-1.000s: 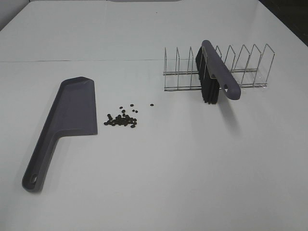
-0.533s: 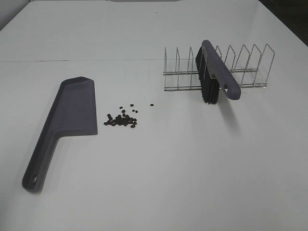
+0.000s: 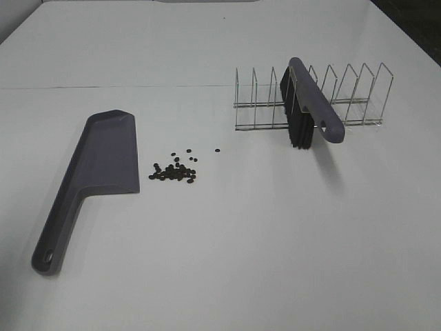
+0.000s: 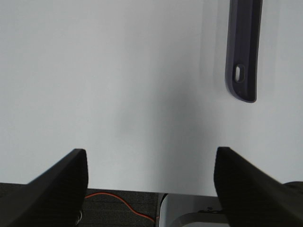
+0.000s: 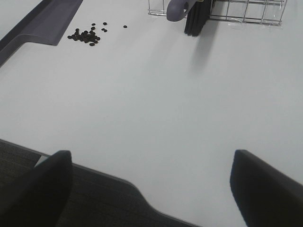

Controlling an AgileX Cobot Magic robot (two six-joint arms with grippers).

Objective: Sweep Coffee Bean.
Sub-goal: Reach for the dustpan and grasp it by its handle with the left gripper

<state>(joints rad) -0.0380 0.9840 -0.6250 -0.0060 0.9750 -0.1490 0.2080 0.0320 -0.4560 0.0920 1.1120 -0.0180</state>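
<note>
Well ahead of the right tool (image 5: pixel 151 153) and slightly to its right: a wire rack (image 3: pixel 358 89) on the table (image 3: pixel 275 241), with the brush (image 3: pixel 313 107) in one of its slots, dark bristles down, purple-grey handle slanting out of the front. Far ahead of the same tool and off to its left: the dustpan (image 3: pixel 96 165), flat on the table, and just beside its open edge the coffee beans (image 3: pixel 173 171), in a loose heap on the table itself, outside the pan. A few strays around the heap, plus one lone bean a little farther toward the rack. Heap well apart from both tools. Left tool (image 4: pixel 150 152) low over bare table near the edge, jaws spread wide, clamped on nothing. Ahead of it and to its right, only the dustpan's handle end, no contact. Right tool likewise spread wide, gripping nothing, above the table's near edge.
</note>
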